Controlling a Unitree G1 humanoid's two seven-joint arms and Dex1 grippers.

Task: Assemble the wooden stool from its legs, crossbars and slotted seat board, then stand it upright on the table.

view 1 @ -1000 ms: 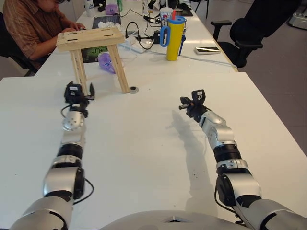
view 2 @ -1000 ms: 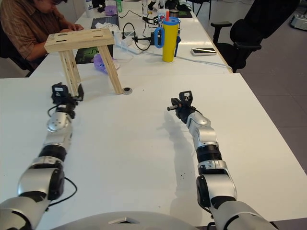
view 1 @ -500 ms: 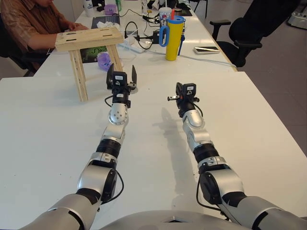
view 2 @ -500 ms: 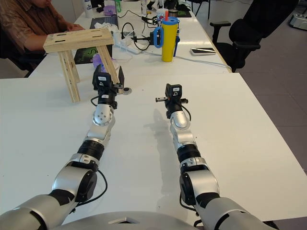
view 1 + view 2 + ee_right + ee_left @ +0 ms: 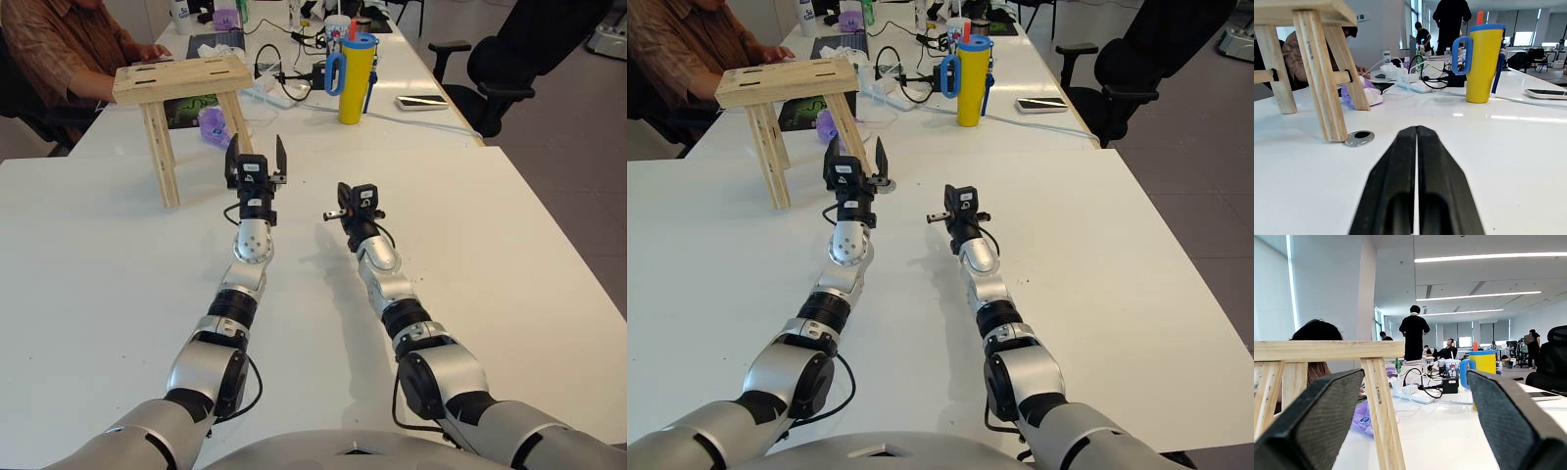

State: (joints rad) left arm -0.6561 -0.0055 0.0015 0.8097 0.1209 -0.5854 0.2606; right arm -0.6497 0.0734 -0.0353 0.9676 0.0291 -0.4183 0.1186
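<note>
Wooden stool (image 5: pixel 183 80) is assembled and upright on the white table (image 5: pixel 509 255), at about 11 o'clock from the robot. The slotted seat board is on top and the legs splay down to the tabletop.

Left gripper (image 5: pixel 257 150) is raised off the table at roughly 12 o'clock, fingers spread wide and holding nothing. It points at the stool's near right leg, which the left wrist view frames between the pads (image 5: pixel 1312 421), farther off.

Right gripper (image 5: pixel 1417 134) is low over the table, just at 3 o'clock of the left one. Its fingers are pressed together, with nothing between them.

A round metal grommet (image 5: pixel 1358 138) sits by the stool's leg. A yellow tumbler with a blue handle (image 5: pixel 358 78) stands at 12 o'clock, with a phone (image 5: pixel 423 102) to the right of it.
</note>
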